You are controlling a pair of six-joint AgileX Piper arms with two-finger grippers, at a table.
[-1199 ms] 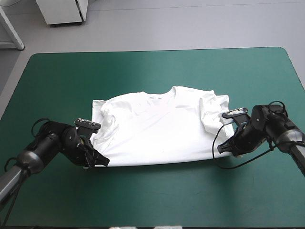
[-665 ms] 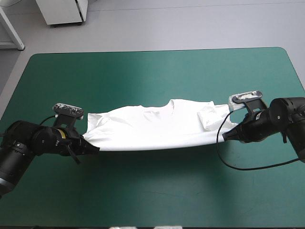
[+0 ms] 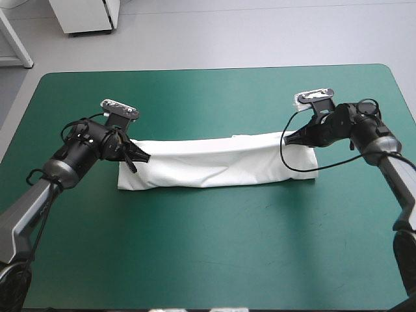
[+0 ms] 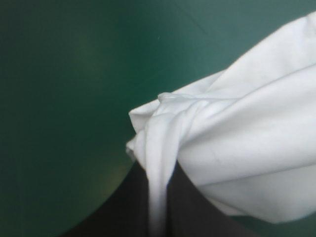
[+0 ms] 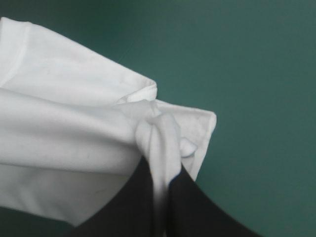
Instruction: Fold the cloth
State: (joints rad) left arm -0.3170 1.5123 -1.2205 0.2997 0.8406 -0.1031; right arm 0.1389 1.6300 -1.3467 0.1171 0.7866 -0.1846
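The white T-shirt (image 3: 214, 162) lies across the middle of the teal-green table as a long folded band, its near half doubled over toward the far side. My left gripper (image 3: 144, 156) pinches the band's left end, shut on the T-shirt. In the left wrist view a bunch of white T-shirt (image 4: 207, 143) runs between the black fingers (image 4: 133, 207). My right gripper (image 3: 290, 141) is shut on the T-shirt at the band's right end. The right wrist view has the T-shirt (image 5: 69, 133) gathered between its black fingers (image 5: 192, 207), a sleeve hem beside them.
Bare teal-green cover (image 3: 214, 260) surrounds the band on the near and far sides. A black cable (image 3: 305, 170) loops over the band's right end.
Both grippers carried the near edge of the T-shirt up and over toward the far side. The spread shirt became a narrow folded band. Both arms now sit farther from the near edge.
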